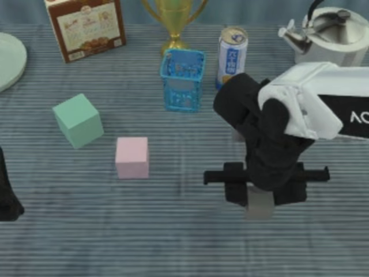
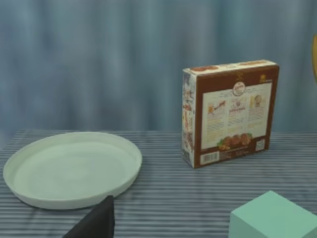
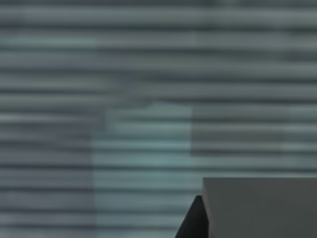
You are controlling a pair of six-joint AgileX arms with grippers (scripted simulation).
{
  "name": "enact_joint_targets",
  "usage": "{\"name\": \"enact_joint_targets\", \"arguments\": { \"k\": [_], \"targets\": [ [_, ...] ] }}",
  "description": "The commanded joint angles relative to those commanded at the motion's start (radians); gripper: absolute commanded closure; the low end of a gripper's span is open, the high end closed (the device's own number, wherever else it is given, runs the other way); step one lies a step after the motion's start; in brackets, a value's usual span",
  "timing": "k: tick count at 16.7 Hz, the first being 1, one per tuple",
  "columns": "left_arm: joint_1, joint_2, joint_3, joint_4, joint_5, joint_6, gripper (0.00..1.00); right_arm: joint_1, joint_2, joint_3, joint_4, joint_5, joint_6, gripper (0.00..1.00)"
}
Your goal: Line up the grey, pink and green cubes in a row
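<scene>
Right gripper (image 1: 260, 199) at lower right of the top view, clamped on grey cube (image 1: 259, 203); pink cube (image 1: 132, 157) and green cube (image 1: 78, 120) left of centre. Left gripper (image 1: 7, 196) parked at left edge, finger state indiscernible.

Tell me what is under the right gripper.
Under the right gripper a grey cube shows between the black fingers, above the striped tablecloth. The wrist hides most of the cube, so whether it touches the cloth cannot be seen.

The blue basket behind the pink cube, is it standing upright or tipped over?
Upright. In the top view the blue mesh basket shows its open square rim facing up, with its walls tapering down to the striped cloth.
</scene>
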Motion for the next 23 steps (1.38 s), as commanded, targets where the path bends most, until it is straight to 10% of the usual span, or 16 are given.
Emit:
{"name": "enact_joint_targets", "arguments": {
  "k": [7,20,23],
  "targets": [
    [0.000,0.000,0.000,0.000,0.000,0.000,0.00,0.005,0.030,-0.053,0.079,0.002,0.001,1.00],
    [0.000,0.000,0.000,0.000,0.000,0.000,0.00,0.005,0.030,-0.053,0.079,0.002,0.001,0.02],
    [0.000,0.000,0.000,0.000,0.000,0.000,0.00,0.005,0.030,-0.053,0.079,0.002,0.001,0.00]
  ]
}}
